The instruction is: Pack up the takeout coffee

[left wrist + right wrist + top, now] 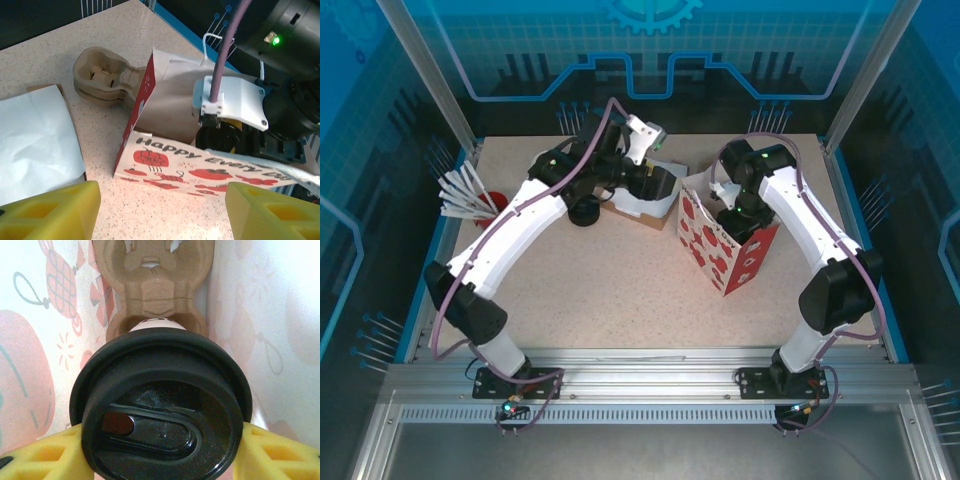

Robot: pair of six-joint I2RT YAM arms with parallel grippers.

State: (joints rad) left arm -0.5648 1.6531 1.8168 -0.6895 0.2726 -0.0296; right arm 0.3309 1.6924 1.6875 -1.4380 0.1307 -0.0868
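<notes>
While my right gripper (160,452) clasps the takeout coffee (160,405), I judge its paper wall crushable, best held near the stiff lid (215,365); left gripper (162,212) gapes empty

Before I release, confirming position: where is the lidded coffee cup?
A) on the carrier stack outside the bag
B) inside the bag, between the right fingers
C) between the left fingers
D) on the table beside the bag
B: the right wrist view shows the takeout coffee between the right fingers, with printed bag walls on both sides and the cardboard carrier beyond it.
</notes>
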